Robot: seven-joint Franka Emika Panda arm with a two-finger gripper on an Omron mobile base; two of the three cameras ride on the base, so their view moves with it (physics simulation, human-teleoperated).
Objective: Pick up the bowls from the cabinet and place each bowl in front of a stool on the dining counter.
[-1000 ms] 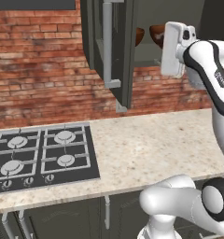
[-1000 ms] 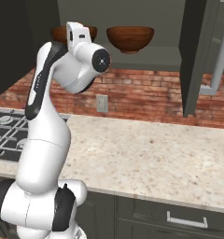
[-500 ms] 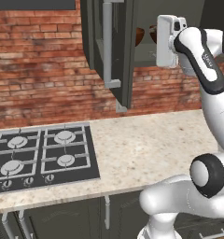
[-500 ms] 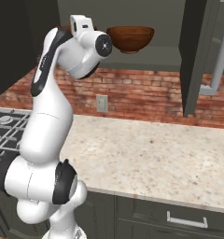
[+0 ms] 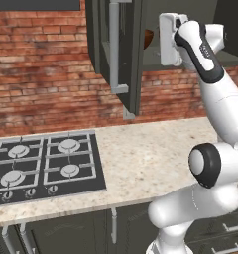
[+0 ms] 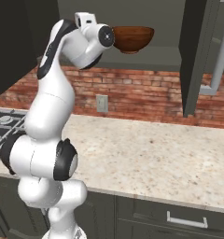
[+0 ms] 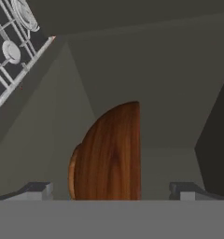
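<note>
Hand view looks along the tool [image 7: 111, 191] into the open cabinet [image 7: 146, 70], rolled well off level, so the hob [image 7: 11, 42] appears tipped into its upper left corner. Both dark finger tips stand wide apart at the bottom, one on each side of the nearer bowl [image 7: 109, 154], with nothing between them: the tool is released and holds nothing. The bowl shows edge-on, and its own foot peeks out on the left.

Right base view shows one bowl [image 6: 132, 38] sitting upright on the grey shelf [image 6: 170, 58], with the robot's wrist pushed up close against its left side. From the left base view only a sliver of brown bowl [image 5: 148, 37] is seen past the open door [image 5: 118, 54] and its long silver handle [image 5: 114, 47].

Risks, as I judge them: the bowls are wide and glossy, so if the fingers close across the round body and not over the rim, the wood may squirt out and roll along the shelf or drop onto the beige table [image 6: 156, 154] below. How much finger reach remains I cannot tell. Pushing further in could shove the nearer bowl into its twin and knock both toward the back. Lifting out, the bowl or the wrist could catch the shelf's front edge or the hanging door. A tilted grip would also make the later set-down awkward.
</note>
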